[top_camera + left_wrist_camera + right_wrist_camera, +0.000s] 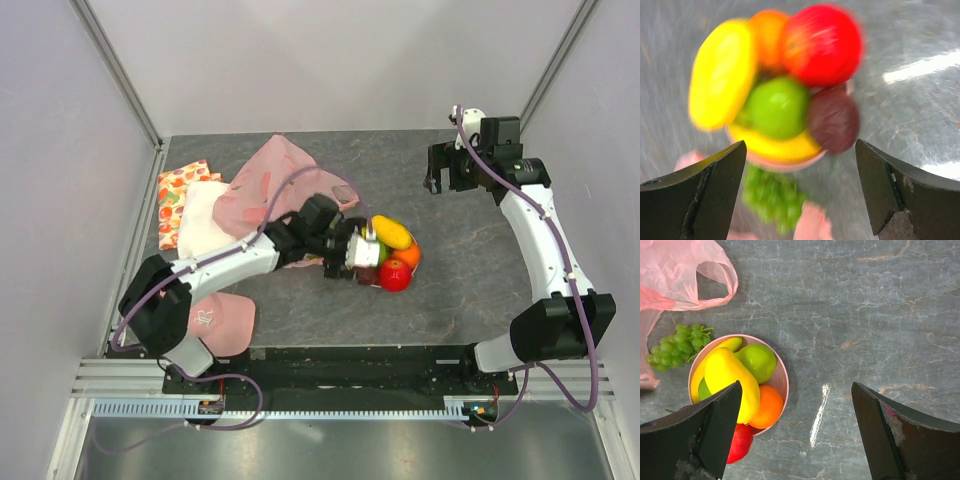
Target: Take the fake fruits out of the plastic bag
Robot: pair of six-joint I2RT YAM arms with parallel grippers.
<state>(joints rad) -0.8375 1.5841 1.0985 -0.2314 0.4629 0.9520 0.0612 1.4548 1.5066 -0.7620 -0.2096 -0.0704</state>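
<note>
Left gripper (800, 150), released and empty, is nearer: grapes (771, 200) lie at six o'clock, fruits (777, 107) at twelve; right gripper (796, 387) also released.

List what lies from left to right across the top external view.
In order: fruit-printed cloth → plastic bag → left hand → fake fruits → right hand.
</note>
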